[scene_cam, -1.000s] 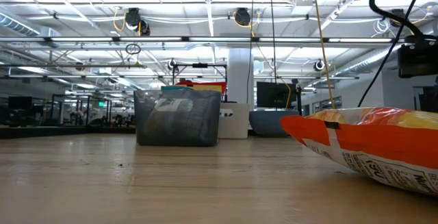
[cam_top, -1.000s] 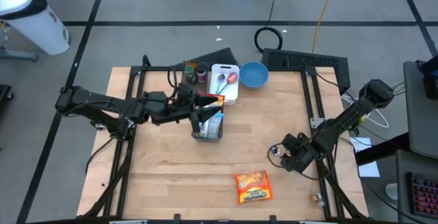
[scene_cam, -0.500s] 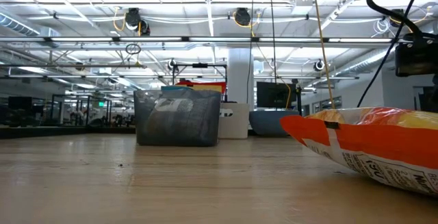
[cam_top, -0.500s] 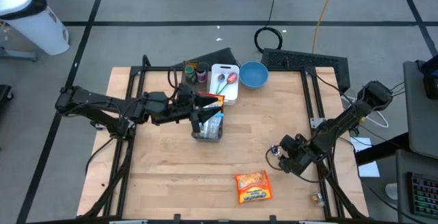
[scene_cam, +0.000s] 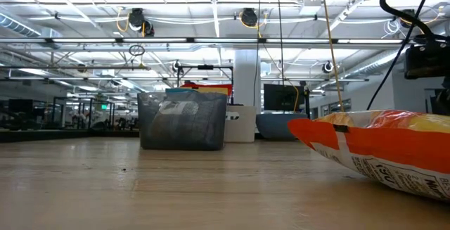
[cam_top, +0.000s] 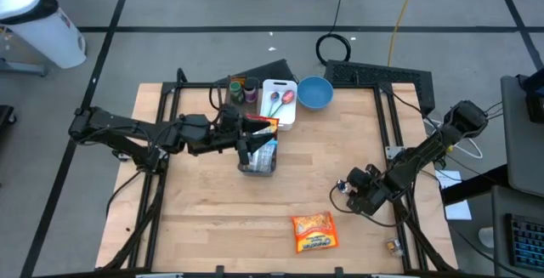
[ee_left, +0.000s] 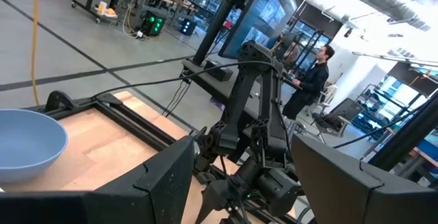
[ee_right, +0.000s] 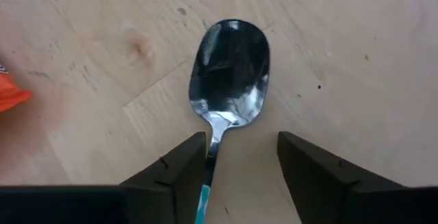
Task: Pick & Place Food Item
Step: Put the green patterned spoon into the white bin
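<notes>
Right end effector (cam_top: 344,190) shifted slightly & narrowed, apparently w/ spoon (ee_right: 230,66) between its fingers.

The light wooden table top (cam_top: 212,201) is planked, with visible grain, knots and a low-sheen finish. The polished metal spoon (ee_right: 229,70), centre of the right wrist view, is mirror-glossy and reflects its surroundings. The orange snack bag (cam_top: 314,231), lower centre of the high view, is glossy printed film, crinkled. The grey mesh basket (scene_cam: 183,121), left of centre in the low view, looks matt. The pale blue bowl (cam_top: 314,93) is smooth. The right gripper's dark fingers (ee_right: 171,172) are matt plastic.
</notes>
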Tool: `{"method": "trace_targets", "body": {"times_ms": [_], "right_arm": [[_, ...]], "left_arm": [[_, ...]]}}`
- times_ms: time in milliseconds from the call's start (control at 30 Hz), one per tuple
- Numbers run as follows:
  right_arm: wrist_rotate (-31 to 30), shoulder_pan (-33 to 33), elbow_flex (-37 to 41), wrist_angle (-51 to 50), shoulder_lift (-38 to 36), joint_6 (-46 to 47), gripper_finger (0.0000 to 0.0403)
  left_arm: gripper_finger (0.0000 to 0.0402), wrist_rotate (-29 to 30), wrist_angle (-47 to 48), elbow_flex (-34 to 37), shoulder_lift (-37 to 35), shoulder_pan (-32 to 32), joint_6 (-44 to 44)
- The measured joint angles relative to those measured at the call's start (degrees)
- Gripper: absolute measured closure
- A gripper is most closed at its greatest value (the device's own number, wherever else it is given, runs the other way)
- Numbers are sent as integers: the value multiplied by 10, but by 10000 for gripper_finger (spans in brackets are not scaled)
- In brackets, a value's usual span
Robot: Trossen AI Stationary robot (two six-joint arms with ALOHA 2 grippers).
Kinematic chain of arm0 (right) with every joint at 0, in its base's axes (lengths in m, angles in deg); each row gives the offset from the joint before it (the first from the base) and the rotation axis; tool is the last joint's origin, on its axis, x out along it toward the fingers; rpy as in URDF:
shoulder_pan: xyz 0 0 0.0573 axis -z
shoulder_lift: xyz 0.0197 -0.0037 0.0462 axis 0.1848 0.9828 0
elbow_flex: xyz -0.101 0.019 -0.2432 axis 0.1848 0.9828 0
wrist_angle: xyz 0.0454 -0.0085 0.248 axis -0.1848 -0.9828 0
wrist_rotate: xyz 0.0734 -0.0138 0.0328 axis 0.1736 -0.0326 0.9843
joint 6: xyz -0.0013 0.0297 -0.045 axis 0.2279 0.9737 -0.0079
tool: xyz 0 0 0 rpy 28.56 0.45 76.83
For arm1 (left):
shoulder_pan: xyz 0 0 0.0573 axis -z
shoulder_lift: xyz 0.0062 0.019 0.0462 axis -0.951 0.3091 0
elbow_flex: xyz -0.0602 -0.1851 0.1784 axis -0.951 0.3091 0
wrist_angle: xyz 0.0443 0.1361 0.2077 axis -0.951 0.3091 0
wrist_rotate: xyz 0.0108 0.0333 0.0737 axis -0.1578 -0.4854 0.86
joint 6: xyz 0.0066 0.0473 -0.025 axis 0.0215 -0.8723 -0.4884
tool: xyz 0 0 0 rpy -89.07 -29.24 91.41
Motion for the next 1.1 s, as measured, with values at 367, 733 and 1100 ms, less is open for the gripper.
{"method": "trace_targets", "body": {"times_ms": [367,733,1100], "right_arm": [[0,1,0,-1,1,-12,263],[-7,1,1,-2,1,-9,393],[-9,1,3,31,-24,-5,400]], "left_arm": [[147,0,0,0,0,0,0],[147,0,0,0,0,0,5],[147,0,34,0,0,0,20]]}}
